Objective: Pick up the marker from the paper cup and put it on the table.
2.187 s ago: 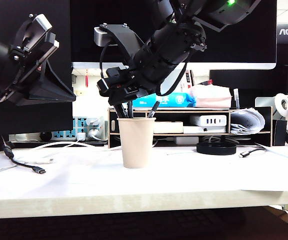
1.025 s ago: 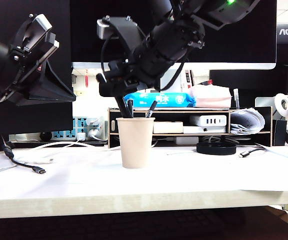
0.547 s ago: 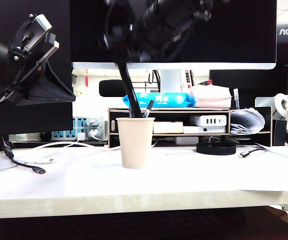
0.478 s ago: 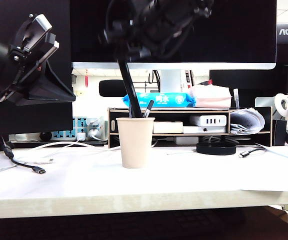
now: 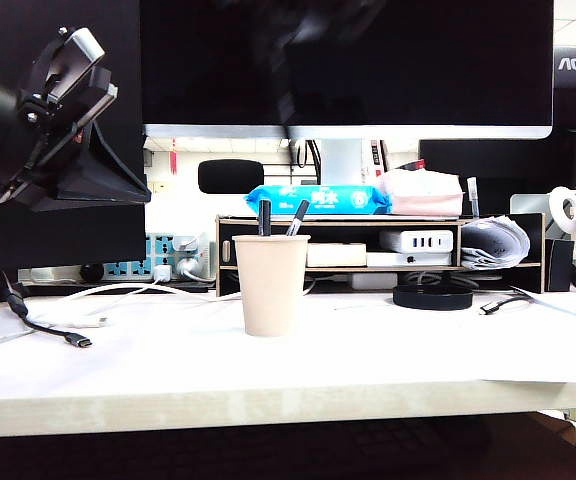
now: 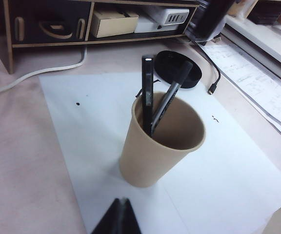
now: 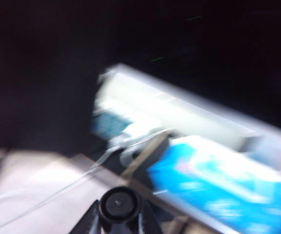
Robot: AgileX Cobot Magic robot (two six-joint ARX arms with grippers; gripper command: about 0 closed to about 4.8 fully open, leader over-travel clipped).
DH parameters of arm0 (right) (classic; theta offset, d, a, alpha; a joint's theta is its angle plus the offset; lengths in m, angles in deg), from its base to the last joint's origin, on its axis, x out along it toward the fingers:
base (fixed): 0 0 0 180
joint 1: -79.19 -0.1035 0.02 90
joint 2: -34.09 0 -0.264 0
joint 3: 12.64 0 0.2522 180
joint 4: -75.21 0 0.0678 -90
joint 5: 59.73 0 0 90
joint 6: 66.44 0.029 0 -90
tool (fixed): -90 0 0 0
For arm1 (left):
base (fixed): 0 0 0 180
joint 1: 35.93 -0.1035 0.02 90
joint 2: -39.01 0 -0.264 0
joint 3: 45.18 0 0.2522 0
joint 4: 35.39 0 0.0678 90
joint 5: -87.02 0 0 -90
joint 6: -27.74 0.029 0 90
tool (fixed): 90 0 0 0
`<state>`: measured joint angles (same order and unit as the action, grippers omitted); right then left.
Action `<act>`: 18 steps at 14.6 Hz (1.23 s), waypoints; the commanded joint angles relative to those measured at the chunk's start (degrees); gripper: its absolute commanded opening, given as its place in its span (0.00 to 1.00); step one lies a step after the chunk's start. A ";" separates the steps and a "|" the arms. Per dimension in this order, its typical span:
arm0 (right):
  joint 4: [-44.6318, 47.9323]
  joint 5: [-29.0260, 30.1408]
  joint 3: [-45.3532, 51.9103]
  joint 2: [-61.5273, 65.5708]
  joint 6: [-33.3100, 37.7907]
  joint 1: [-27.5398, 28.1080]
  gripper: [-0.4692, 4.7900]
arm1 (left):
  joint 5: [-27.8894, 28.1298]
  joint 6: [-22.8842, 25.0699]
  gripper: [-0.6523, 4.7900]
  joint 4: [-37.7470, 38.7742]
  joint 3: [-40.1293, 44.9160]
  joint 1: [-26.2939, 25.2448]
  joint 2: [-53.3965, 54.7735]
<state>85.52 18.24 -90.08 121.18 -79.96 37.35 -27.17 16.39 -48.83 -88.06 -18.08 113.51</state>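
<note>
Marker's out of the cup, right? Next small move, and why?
Probably carry it sideways, then lower onto bare table: the right gripper, raised high, holds the marker; only two pens stand in the paper cup. Left gripper hangs shut, up left.

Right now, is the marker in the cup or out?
Out. The marker sits between the right fingers; the paper cup holds only two other pens. The left fingers hover nearby.
</note>
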 commanded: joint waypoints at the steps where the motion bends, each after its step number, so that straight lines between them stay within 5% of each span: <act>1: -3.34 -6.49 -0.20 -2.95 0.44 2.27 0.27 | -0.04 0.42 0.11 -0.76 -0.17 0.02 -0.11; 8: -16.66 -5.77 -0.09 -2.49 7.30 11.04 0.27 | -0.13 0.39 0.11 -0.66 -0.17 0.02 -0.11; 18: -32.02 11.98 -4.61 3.82 11.82 17.22 0.24 | -0.72 0.20 0.11 0.48 -0.17 0.02 -0.11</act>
<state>54.53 28.65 -93.45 124.74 -68.88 53.80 -27.45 16.36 -48.33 -88.06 -18.10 113.51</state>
